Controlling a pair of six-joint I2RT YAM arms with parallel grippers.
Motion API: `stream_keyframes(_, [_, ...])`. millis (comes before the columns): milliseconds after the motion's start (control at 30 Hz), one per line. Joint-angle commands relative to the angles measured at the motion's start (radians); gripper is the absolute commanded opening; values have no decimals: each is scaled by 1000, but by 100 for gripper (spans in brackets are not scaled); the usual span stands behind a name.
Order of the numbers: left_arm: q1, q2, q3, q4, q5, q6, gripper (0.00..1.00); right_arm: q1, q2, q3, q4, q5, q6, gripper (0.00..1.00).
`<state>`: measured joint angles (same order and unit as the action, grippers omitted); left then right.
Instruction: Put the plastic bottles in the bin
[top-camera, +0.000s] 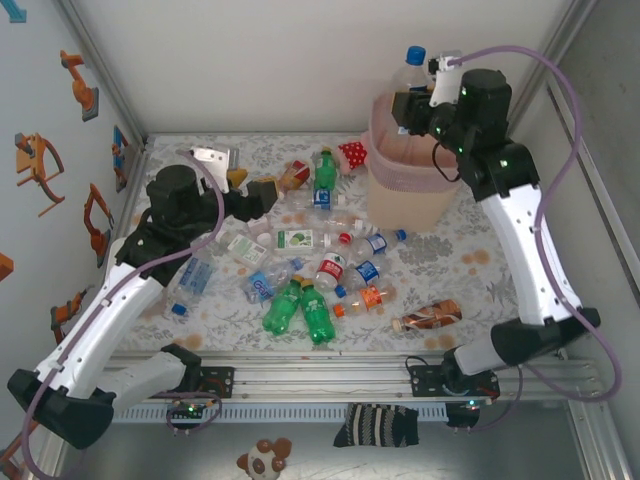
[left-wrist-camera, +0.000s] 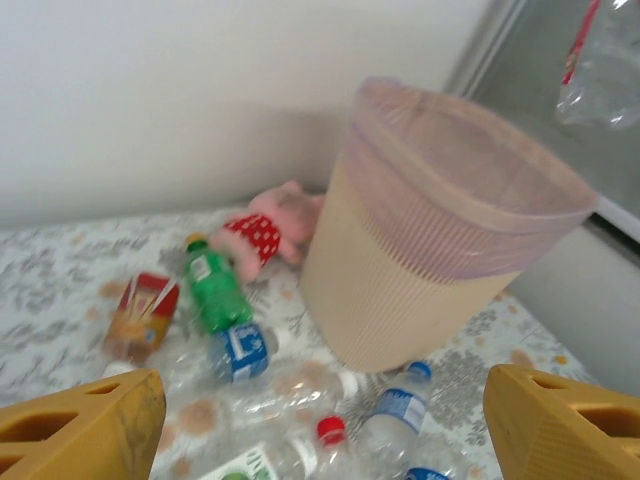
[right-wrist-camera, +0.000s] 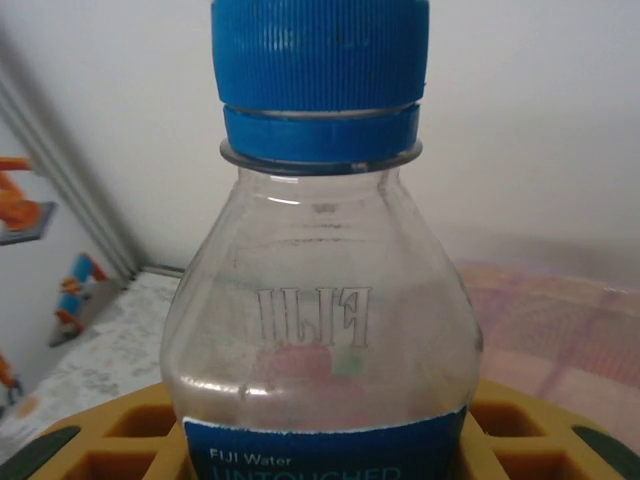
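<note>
The pink mesh bin (top-camera: 410, 185) stands at the back right of the table. Above its rim, my right gripper (top-camera: 408, 104) is shut on a clear Fiji bottle (top-camera: 413, 62) with a blue cap, held upright. The right wrist view has this bottle (right-wrist-camera: 320, 300) close up between the yellow fingers (right-wrist-camera: 110, 435). Several plastic bottles lie mid-table, among them green ones (top-camera: 300, 308), an orange one (top-camera: 365, 298) and a brown one (top-camera: 428, 316). My left gripper (top-camera: 262, 190) hovers open over the back left of the pile. Its fingers (left-wrist-camera: 85, 425) frame the bin (left-wrist-camera: 440, 230) and a green bottle (left-wrist-camera: 215, 285).
A red white-dotted soft toy (top-camera: 352, 153) lies just left of the bin, seen too from the left wrist (left-wrist-camera: 255, 235). A metal plate (top-camera: 210, 157) sits on my left arm. Walls close in the left, back and right. A rail (top-camera: 320, 375) runs along the near edge.
</note>
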<state>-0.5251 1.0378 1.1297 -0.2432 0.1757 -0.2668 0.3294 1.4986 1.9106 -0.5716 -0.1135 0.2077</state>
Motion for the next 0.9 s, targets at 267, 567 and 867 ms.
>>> stream_keyframes(267, [32,35,34,-154,-25,-68,86,-91,377,332,-301,-10,25,31])
stream_keyframes(567, [49,62,29,-206,-41,-72,86,-104,591,420,-366,-54,15,31])
stream_keyframes(867, [63,70,-9,-227,-42,-68,87,-105,759,467,-466,-79,1,34])
